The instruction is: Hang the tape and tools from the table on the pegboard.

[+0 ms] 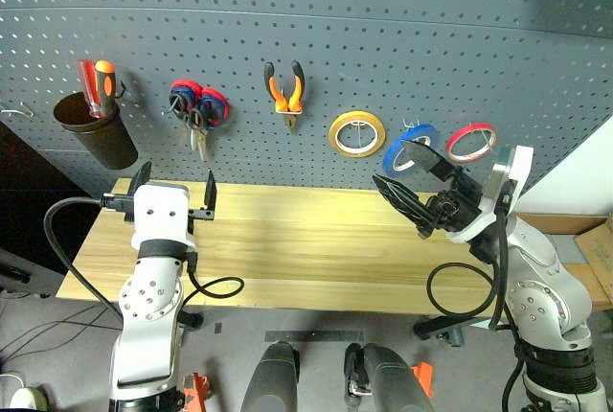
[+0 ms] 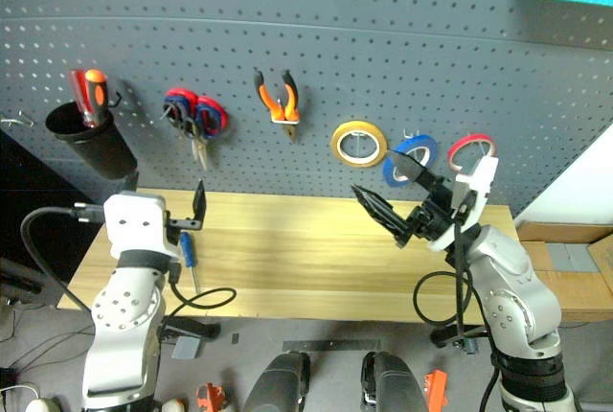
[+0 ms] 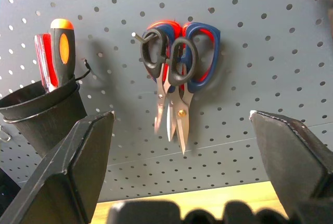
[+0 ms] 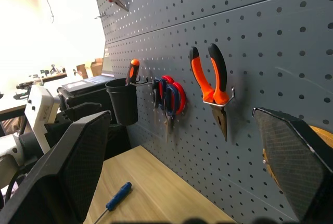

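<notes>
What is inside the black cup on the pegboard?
The black cup holds a red screwdriver and an orange screwdriver, handles sticking up above its rim. Their shafts and tips are hidden by the cup wall, as is anything lying deeper inside.

blue tape (image 2: 413, 158) partly behind right gripper (image 2: 397, 194)

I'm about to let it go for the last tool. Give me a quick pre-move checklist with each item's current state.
1. Left gripper open, holding nothing: ok.
2. Right gripper open, holding nothing: ok.
3. Black-handled scissors on their hook, in front of the red-and-blue scissors: ok.
4. Pliers and blue tape hung on the pegboard: ok.
5. Blue-handled screwdriver hung: not ok; it lies on the table beside the left arm.
6. Free hook for the screwdriver: cannot tell.
</notes>
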You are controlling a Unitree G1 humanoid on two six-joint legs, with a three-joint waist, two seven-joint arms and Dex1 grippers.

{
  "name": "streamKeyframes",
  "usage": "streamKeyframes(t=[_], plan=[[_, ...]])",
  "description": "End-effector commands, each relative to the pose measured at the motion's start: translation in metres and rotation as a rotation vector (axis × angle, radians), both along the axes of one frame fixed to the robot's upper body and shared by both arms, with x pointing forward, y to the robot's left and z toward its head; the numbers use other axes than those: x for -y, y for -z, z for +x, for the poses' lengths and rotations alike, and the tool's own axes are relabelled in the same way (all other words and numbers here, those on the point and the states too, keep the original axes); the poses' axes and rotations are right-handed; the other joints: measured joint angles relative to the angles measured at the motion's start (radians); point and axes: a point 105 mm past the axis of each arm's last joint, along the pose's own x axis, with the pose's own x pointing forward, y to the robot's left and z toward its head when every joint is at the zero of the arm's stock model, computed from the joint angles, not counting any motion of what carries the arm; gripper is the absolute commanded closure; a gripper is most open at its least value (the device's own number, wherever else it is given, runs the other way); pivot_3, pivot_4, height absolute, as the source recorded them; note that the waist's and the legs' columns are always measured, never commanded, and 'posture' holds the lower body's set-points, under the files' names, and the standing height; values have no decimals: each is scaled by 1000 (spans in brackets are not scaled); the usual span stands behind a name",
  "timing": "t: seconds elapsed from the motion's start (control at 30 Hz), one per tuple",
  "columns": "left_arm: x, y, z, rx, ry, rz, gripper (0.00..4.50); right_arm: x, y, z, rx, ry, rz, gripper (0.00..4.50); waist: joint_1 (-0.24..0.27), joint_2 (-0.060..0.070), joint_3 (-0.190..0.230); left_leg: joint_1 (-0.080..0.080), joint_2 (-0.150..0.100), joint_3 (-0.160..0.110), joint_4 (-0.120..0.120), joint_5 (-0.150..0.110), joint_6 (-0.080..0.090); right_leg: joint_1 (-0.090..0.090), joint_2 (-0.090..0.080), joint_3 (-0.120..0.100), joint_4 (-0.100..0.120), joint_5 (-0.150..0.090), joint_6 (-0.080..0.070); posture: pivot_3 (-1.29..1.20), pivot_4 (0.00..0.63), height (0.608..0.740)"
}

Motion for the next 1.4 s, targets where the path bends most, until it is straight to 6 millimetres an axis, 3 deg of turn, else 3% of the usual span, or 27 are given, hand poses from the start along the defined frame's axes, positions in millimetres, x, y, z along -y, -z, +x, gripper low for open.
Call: streamKeyframes(t=[0.03, 0.2, 0.3, 0.43, 0.6, 0.83, 1.0, 1.17, 1.4], plan=[[1, -9, -4, 36, 0, 6, 28, -2, -12, -11, 57, -26, 14, 0, 0, 0, 0, 0, 0, 0, 0, 0, 0, 0, 0, 0, 0, 0, 0, 158, 195, 740], [-9, 2, -3, -16, -30, -3, 28, -8, -3, -12, 50, -47, -46, 0, 0, 0, 0, 0, 0, 0, 0, 0, 0, 0, 0, 0, 0, 0, 0, 156, 201, 740], [-30, 33, -3, -145, -127, -73, 28, -26, 9, -8, 43, -58, -126, 0, -6, 0, 0, 1, 0, 0, 0, 0, 0, 0, 0, 0, 0, 0, 0, 151, 210, 740], [-39, 63, -4, -276, -177, -108, 28, -47, 24, 2, 41, -44, -291, 0, -14, 1, 1, 1, 1, 0, 0, 0, 0, 0, 1, 0, 0, 0, 0, 144, 229, 740], [-60, 101, -1, -411, -315, -287, 28, -75, 48, 7, 49, -99, -479, 0, -20, -1, 4, 0, 0, -2, 0, 0, 0, 0, 1, -1, -1, 0, 0, 139, 271, 740], [-69, 115, 27, -523, -308, -369, 28, -96, 57, -1, 65, -180, -552, 0, -23, -2, 25, -1, 0, -3, -1, 0, 0, 0, 0, -2, -2, 0, 0, 127, 320, 740], [-82, 114, 44, -550, -308, -367, 28, -104, 53, -2, 52, -177, -525, 0, -31, -3, 46, -2, 1, -3, -1, 0, 0, -2, 0, -2, -2, 0, 0, 110, 347, 740], [-95, 119, 46, -573, -363, -407, 28, -102, 53, -2, 32, -166, -515, 0, -32, -3, 66, -3, 1, -4, -2, 0, 0, -4, -1, 0, -2, 0, 0, 97, 361, 740], [-103, 142, 41, -656, -401, -501, 28, -97, 57, -6, 4, -160, -525, 0, -41, -2, 84, -4, 0, -4, -3, 0, 0, -5, -2, 0, -3, 0, 0, 77, 373, 740]])
